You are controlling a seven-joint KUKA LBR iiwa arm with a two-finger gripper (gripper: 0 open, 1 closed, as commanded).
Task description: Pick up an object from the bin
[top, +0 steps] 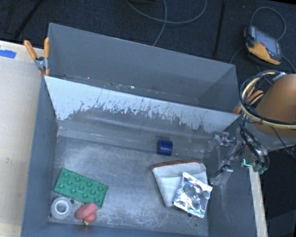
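Camera view: claw (224, 167) near right wall of bin (144, 75), apart or together impossible to tell; foil packet (192, 195) just down-left, atop white sheet (169, 182).

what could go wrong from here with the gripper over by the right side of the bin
1. The gripper hangs close to the bin's sloped right wall; coming straight down, it may scrape that wall instead of reaching anything.
2. The nearest things are a crinkled silver foil packet overlapping a white cloth. A grab there might catch both, or slip off the flat foil.
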